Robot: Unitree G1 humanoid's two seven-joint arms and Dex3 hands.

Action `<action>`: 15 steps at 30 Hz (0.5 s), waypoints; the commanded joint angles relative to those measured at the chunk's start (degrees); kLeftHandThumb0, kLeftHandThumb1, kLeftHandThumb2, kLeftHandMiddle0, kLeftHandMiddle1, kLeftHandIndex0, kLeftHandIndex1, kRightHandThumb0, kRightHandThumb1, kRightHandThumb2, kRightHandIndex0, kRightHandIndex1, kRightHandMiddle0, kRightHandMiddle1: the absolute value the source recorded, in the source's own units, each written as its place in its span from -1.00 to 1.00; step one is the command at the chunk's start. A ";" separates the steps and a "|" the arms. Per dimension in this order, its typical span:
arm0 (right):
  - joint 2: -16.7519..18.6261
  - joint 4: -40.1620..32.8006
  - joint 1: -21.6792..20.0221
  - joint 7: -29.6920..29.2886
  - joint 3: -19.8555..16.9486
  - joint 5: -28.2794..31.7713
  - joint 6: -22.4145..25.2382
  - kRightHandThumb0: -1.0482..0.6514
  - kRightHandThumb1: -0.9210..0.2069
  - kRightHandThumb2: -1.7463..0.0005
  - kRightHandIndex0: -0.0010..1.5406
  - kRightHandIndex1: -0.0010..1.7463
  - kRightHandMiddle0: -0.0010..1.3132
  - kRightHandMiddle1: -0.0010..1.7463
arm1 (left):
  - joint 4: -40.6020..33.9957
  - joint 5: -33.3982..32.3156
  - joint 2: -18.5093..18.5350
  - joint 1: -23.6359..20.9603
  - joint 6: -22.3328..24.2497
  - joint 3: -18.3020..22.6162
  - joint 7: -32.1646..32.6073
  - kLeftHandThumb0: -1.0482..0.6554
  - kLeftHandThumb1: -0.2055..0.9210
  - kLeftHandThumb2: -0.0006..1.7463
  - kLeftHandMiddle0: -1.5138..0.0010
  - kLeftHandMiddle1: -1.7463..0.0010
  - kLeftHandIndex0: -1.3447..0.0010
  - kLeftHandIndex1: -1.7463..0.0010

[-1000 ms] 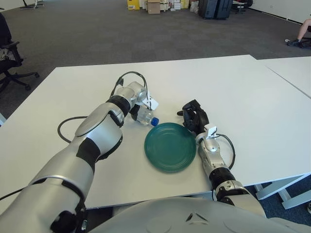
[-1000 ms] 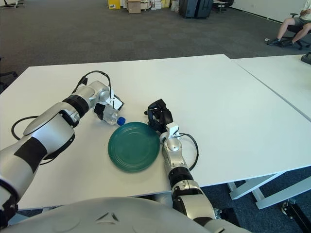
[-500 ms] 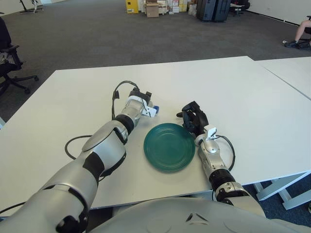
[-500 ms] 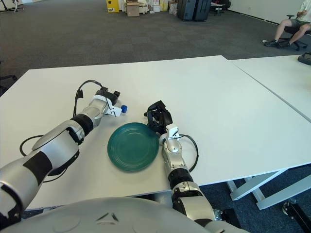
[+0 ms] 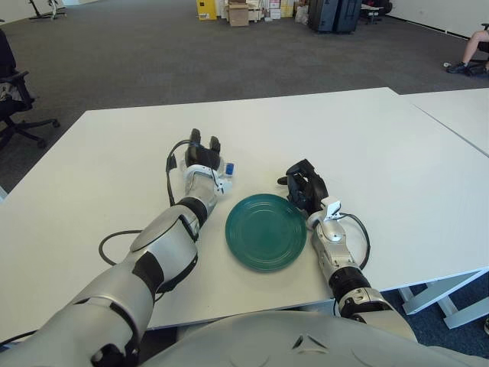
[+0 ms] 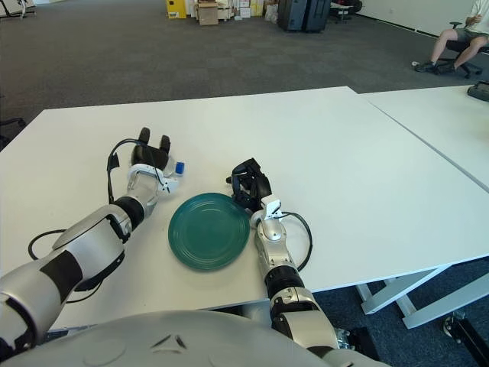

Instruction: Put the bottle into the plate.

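Up-left of the green plate point(image 5: 266, 231), the left hand point(image 5: 202, 157) has its fingers open by the bottle point(image 5: 222, 173), blue cap poking out plateward. The right hand point(image 5: 305, 184), fingers curled and empty, sits just beside the plate's right rim.

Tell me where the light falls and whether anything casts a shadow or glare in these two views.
Left eye view: even overhead light, white table bright with no harsh glare; soft shadow under the left hand by the bottle. Right eye view: faint sheen on the green plate, thin shadow by the right hand.
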 commanded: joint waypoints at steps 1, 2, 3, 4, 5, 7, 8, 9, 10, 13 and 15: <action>-1.11 2.15 4.75 0.75 -1.23 1.27 4.52 -0.21 -0.63 0.08 -0.47 0.35 -0.52 1.00 | 5.15 -0.67 -0.31 12.03 -3.12 -0.74 -3.52 -0.82 1.00 0.04 0.88 0.98 0.99 0.82; -1.15 1.97 4.84 0.90 -1.25 1.34 4.73 -0.21 -0.63 0.08 -0.47 0.36 -0.52 1.00 | 5.19 -0.66 -0.30 11.99 -3.39 -0.71 -4.04 -0.82 1.00 0.03 0.87 0.98 0.99 0.81; -1.17 1.83 4.90 1.01 -1.28 1.39 4.90 -0.21 -0.63 0.08 -0.47 0.36 -0.52 1.00 | 5.21 -0.64 -0.29 11.97 -3.57 -0.67 -4.39 -0.82 1.00 0.03 0.87 0.98 0.99 0.81; -1.21 1.66 4.97 1.20 -1.30 1.45 5.15 -0.21 -0.62 0.07 -0.47 0.37 -0.52 1.00 | 5.25 -0.65 -0.02 11.91 -3.95 -0.62 -5.14 -0.82 1.00 0.02 0.86 0.98 1.00 0.81; -1.23 1.50 5.02 1.33 -1.33 1.47 5.36 -0.21 -0.62 0.07 -0.48 0.37 -0.51 1.00 | 5.27 -0.64 0.18 11.88 -4.18 -0.57 -5.59 -0.81 1.00 0.01 0.85 0.97 1.00 0.82; -1.25 1.11 5.15 1.56 -1.39 1.49 5.81 -0.21 -0.61 0.06 -0.48 0.38 -0.51 1.00 | 5.32 -0.36 0.97 11.59 -4.88 -0.73 -6.72 -0.80 1.00 -0.01 0.84 0.97 1.00 0.84; -1.25 0.93 5.20 1.63 -1.43 1.50 6.00 -0.21 -0.61 0.06 -0.48 0.38 -0.51 1.00 | 5.34 -0.18 1.36 11.43 -5.19 -0.86 -7.13 -0.79 1.00 -0.02 0.84 0.97 1.00 0.85; -1.24 0.79 5.24 1.68 -1.47 1.49 6.15 -0.21 -0.61 0.06 -0.49 0.39 -0.51 1.00 | 5.35 -0.08 1.61 11.32 -5.40 -0.96 -7.39 -0.78 1.00 -0.03 0.84 0.97 1.00 0.86; -1.20 0.71 5.28 1.66 -1.51 1.45 6.05 -0.21 -0.61 0.06 -0.49 0.40 -0.51 1.00 | 5.38 0.24 1.91 10.95 -5.66 -1.29 -8.06 -0.78 1.00 -0.04 0.84 0.97 1.00 0.87; -1.20 0.51 5.37 1.37 -1.57 1.11 5.88 -0.21 -0.61 0.06 -0.50 0.42 -0.51 1.00 | 5.25 1.15 3.20 9.58 -7.30 -2.28 -9.52 -0.72 1.00 -0.12 0.63 0.86 1.00 0.47; -1.29 0.44 5.41 1.19 -1.53 0.80 5.94 -0.21 -0.61 0.06 -0.50 0.42 -0.51 1.00 | 5.05 1.85 3.79 9.71 -9.20 -3.02 -8.25 -0.68 1.00 -0.17 0.51 0.67 1.00 0.15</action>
